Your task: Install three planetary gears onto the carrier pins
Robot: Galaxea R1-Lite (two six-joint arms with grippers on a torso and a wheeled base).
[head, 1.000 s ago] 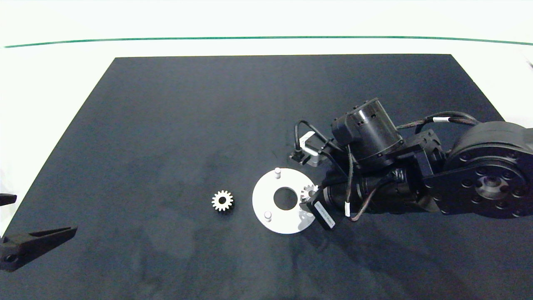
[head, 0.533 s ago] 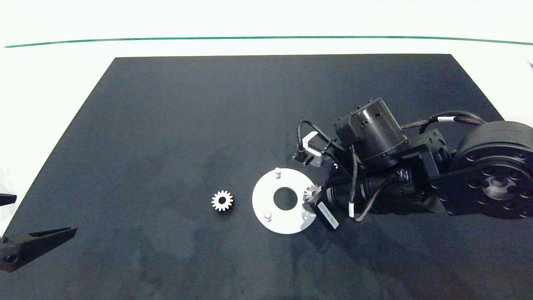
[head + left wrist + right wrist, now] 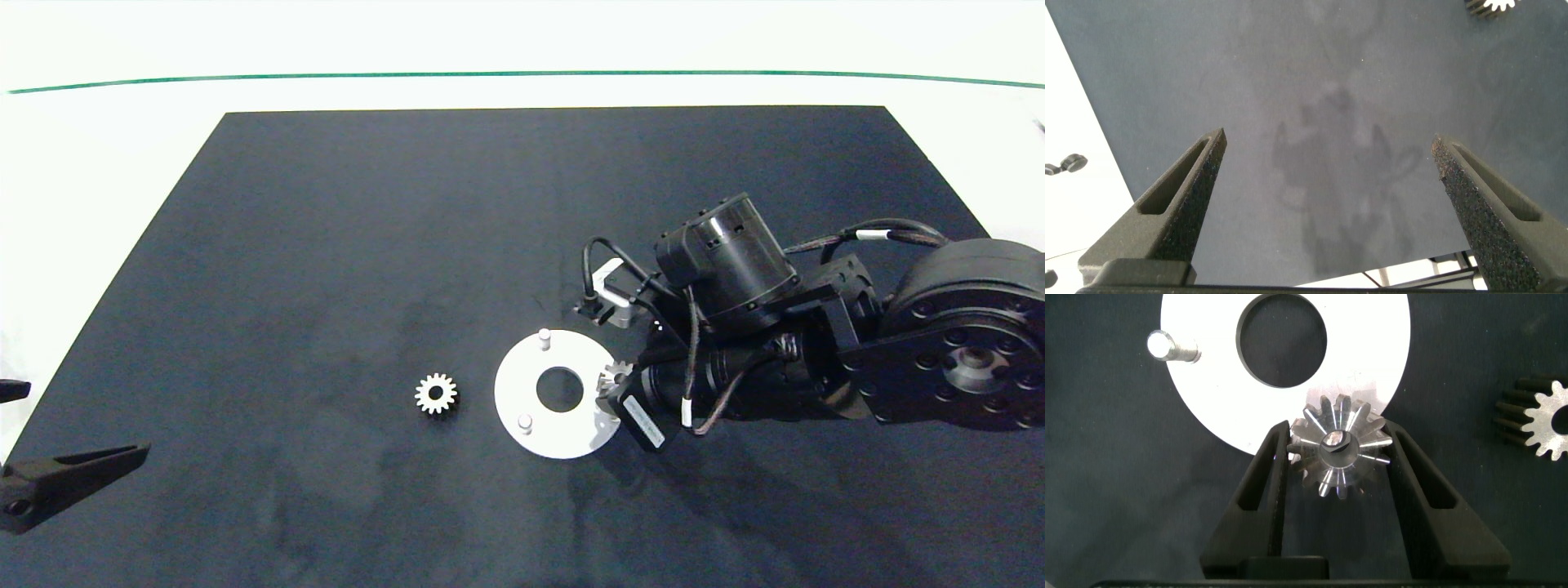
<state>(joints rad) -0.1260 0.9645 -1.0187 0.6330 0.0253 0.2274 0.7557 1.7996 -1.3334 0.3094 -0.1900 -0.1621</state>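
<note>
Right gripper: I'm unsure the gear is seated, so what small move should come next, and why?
Probably ease the gear straight down. The right gripper holds it over the disc rim, a pin tip showing in its bore, so it seems aligned but not clearly seated. The left gripper is parked at the mat's edge.

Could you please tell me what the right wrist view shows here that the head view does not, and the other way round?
Only the right wrist view shows the right gripper with both fingers closed on a gear over the disc's edge, a pin tip in its bore.

Only the head view shows the left gripper parked at the mat's near left corner.

Both show the white disc, an empty pin and a loose gear on the mat.
</note>
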